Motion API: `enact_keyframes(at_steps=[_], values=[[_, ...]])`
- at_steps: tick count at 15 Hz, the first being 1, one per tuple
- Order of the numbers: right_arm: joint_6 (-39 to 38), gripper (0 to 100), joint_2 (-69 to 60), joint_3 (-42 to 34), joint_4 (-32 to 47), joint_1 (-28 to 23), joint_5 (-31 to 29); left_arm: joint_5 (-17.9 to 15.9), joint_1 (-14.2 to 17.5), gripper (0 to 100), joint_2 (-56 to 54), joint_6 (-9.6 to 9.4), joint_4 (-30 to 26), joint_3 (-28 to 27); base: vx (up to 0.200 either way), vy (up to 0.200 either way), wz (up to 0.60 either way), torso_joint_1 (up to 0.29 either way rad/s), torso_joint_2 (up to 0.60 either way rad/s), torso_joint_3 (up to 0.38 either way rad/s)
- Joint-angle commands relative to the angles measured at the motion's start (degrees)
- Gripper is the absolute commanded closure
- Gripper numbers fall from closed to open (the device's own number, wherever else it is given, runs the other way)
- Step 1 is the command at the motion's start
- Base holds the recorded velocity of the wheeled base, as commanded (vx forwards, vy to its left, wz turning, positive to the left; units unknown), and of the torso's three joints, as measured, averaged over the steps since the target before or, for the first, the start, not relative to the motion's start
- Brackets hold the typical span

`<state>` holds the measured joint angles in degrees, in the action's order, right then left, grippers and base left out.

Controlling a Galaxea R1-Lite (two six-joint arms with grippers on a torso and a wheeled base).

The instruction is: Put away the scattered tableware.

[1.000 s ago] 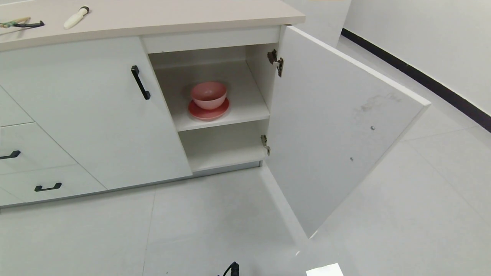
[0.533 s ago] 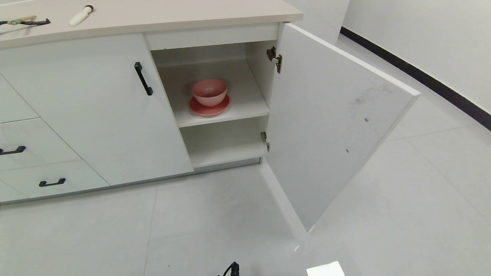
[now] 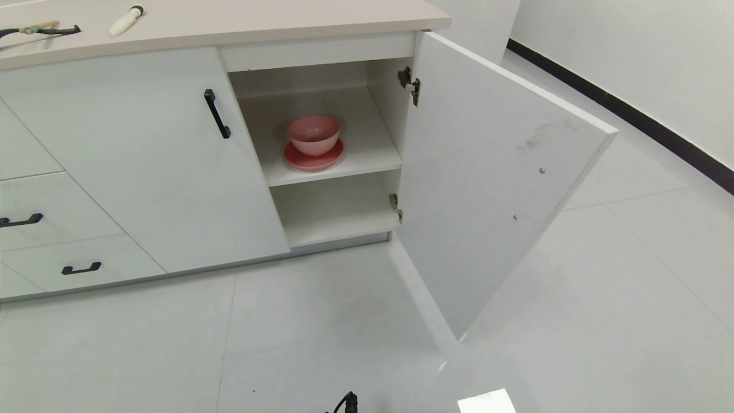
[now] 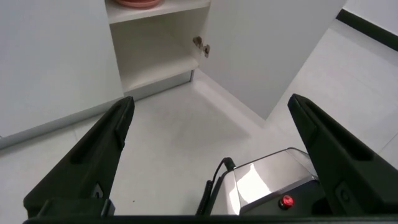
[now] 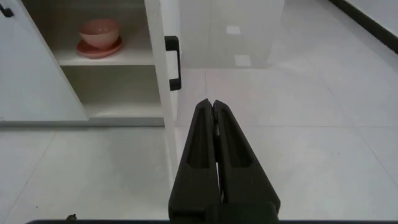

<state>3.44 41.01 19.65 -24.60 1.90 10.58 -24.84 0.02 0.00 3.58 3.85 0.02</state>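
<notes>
A pink bowl point(image 3: 313, 135) sits on a red plate point(image 3: 312, 160) on the upper shelf of the open cabinet point(image 3: 321, 172). The right wrist view catches the bowl point(image 5: 99, 32) and plate point(image 5: 98, 50) from farther off. My left gripper point(image 4: 208, 140) hangs open above the floor in front of the cabinet, nothing between its fingers. My right gripper point(image 5: 215, 107) is shut, empty, and held low over the floor beside the open door's edge point(image 5: 163, 87).
The cabinet door point(image 3: 487, 189) swings wide open to the right, with its black handle point(image 5: 173, 62) on the outer face. A closed door point(image 3: 149, 166) and drawers point(image 3: 34, 218) lie to the left. Utensils point(image 3: 123, 20) rest on the countertop. Bare tiled floor spreads in front.
The whole head view has shifted: the cabinet sits a little higher and farther in the picture, so the camera moved. The bowl and plate have stayed in place.
</notes>
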Motion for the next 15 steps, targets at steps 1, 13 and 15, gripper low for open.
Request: enact_keyframes(at_steps=[1,13,15], values=[[2.1,100,21.8,2.4,-12.0,1.2,1.0,0.1,0.1,0,0.1,0.11,0.0,0.0,0.0,0.0,0.0,0.0,0.0,0.0],[3.4,100,38.4,3.7,-33.2,1.4,7.6,16.1,0.0,0,0.0,-10.7,3.5,-0.1,0.0,0.0,0.0,0.0,0.0,0.0],[3.4,100,41.4,4.6,-37.3,1.4,10.1,16.1,0.0,0,0.0,-10.0,-2.3,-0.2,0.0,0.0,0.0,0.0,0.0,0.0]])
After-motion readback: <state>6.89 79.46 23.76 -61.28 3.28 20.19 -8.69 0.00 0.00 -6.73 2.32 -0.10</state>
